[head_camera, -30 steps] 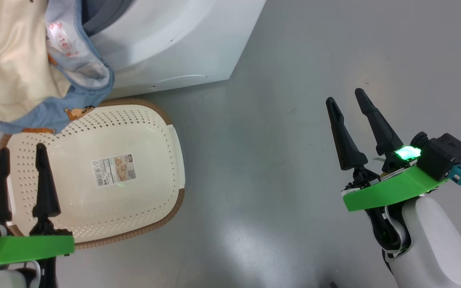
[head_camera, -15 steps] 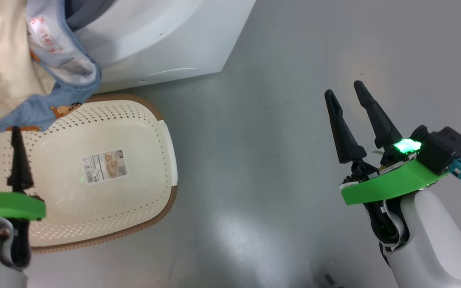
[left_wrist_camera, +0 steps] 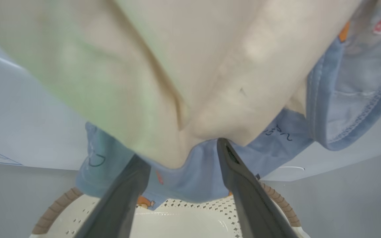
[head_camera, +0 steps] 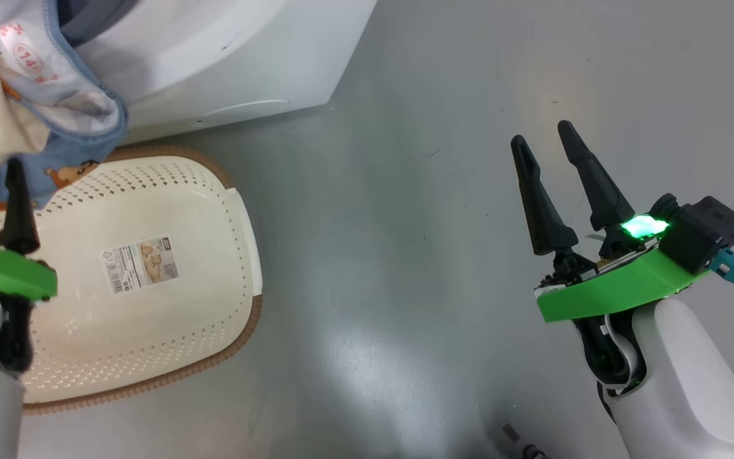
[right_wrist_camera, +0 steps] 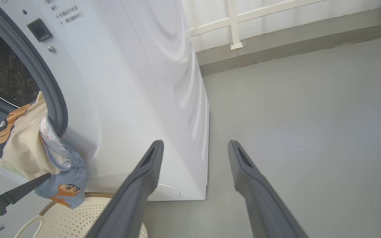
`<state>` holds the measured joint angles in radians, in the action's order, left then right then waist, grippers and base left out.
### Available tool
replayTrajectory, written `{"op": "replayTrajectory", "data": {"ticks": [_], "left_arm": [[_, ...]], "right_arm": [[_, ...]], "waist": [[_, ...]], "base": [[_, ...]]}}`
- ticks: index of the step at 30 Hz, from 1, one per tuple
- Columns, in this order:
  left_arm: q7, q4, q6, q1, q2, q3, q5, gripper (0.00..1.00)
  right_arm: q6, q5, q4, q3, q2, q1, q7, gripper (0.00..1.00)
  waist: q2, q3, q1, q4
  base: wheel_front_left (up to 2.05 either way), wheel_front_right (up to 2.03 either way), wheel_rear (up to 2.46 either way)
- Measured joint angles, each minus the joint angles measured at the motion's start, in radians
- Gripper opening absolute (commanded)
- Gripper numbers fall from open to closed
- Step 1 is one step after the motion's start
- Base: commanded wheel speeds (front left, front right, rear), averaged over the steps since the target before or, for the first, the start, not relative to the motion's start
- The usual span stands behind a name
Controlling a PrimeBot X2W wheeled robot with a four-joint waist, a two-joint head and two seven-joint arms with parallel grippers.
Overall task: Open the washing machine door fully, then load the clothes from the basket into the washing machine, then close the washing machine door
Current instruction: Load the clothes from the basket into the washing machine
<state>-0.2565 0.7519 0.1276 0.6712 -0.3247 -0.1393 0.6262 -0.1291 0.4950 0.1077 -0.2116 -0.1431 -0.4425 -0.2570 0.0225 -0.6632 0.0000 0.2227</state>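
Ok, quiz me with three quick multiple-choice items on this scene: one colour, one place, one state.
1. The basket has a rim that is: A brown, B green, C black.
2. The clothes are: A lying in the basket, B hanging out of the washing machine opening, C folded on a shelf.
3. The right claw is: A shut on cloth, B shut on a handle, C open, holding nothing.
Answers: 1 A, the woven-look edge is brown. 2 B, they drape over the opening's lip above the basket. 3 C, its fingers stand apart over bare floor.
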Motion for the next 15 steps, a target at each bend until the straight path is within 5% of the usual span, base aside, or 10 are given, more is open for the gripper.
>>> {"op": "replayTrajectory", "data": {"ticks": [15], "left_arm": [[0.0,-0.012,0.0,0.128,-0.024,-0.112,0.029,1.0]], "right_arm": [[0.0,0.0,-0.001,0.0,0.006,-0.011,0.0,1.0]], "waist": [[0.0,-0.015,0.0,0.004]], "base": [[0.0,0.0,0.0]]}}
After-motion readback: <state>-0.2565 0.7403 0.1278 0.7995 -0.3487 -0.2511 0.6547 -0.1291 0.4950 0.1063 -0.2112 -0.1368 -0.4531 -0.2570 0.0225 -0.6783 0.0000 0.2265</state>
